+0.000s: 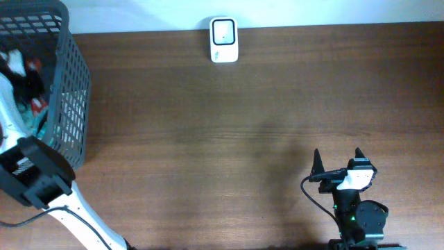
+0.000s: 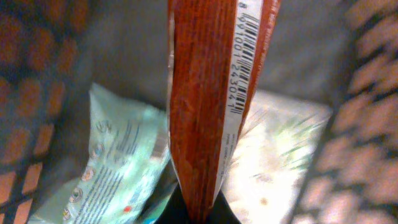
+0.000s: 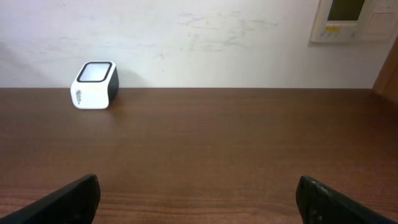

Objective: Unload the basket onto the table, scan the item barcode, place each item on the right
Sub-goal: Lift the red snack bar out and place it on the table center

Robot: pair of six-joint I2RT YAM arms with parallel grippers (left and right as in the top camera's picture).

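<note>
In the left wrist view an orange-red snack packet stands on edge, and a white strip along its right side carries a barcode. My left gripper is shut on the packet's lower end, inside the grey mesh basket. From overhead, the left arm shows reaching into the basket; whether the packet can be made out there is unclear. The white scanner sits at the table's far edge, and it also shows in the right wrist view as the scanner. My right gripper rests open at the front right, holding nothing.
Under the held packet lie a pale green packet and a whitish packet. The basket's mesh walls close in on both sides of my left gripper. A wall panel hangs behind the table at the right.
</note>
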